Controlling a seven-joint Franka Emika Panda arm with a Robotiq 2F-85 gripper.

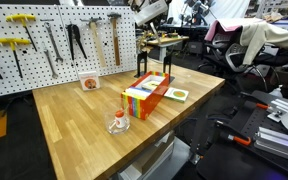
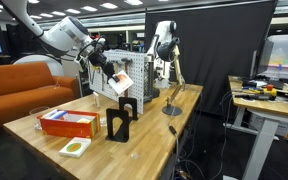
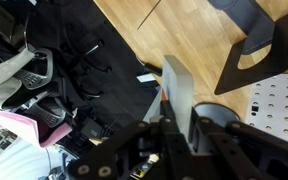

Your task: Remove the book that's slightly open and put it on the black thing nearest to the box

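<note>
Wooden worktop, pegboard behind. Item: book, clenched in my hand, held above black bookend beside orange box; cover unreadable, arm cut off.

Tabletop on pegboard side of box: wide room, only a small card. Off box's end: black stand just beside, second stand past it, lamp further on. Glass near box's opposite end. Gripper clamping book aloft near second stand; open air above box.
</note>
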